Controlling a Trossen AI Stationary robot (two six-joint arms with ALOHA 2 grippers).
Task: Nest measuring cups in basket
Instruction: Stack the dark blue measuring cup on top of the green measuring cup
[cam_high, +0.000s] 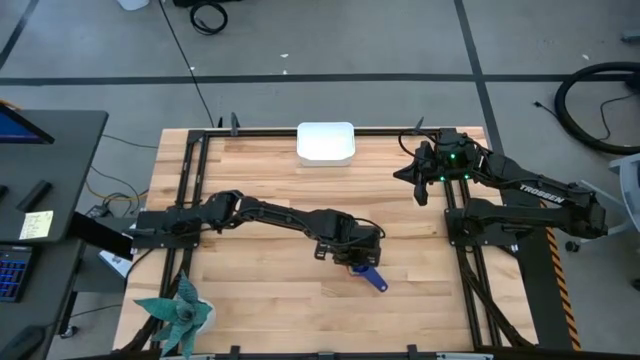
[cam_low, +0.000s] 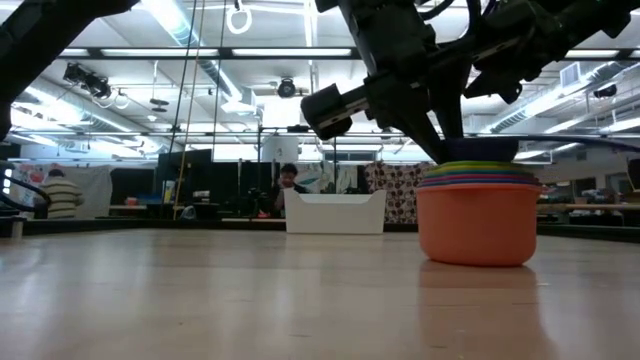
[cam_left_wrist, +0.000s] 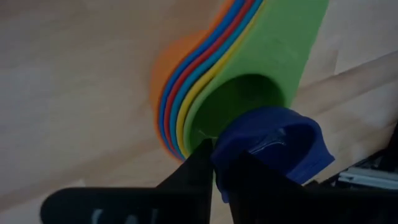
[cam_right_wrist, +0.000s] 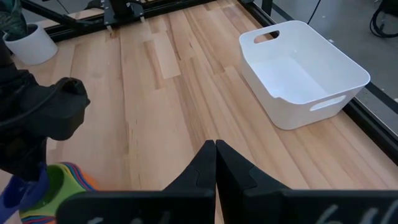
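Wood-slat table (cam_high: 270, 300), potted plant (cam_high: 180, 312) at your front left corner. Your left gripper (cam_left_wrist: 214, 163) is near the table's middle-front, fingers clamped on the rim of the dark blue cup (cam_left_wrist: 273, 149), holding it in the mouth of the green cup (cam_left_wrist: 249, 102) atop the nested stack of measuring cups (cam_low: 478, 215). White basket (cam_high: 326, 143) sits at the far edge, well apart from the stack. Your right gripper (cam_right_wrist: 216, 158) waits raised at the far right, fingers together, holding nothing.
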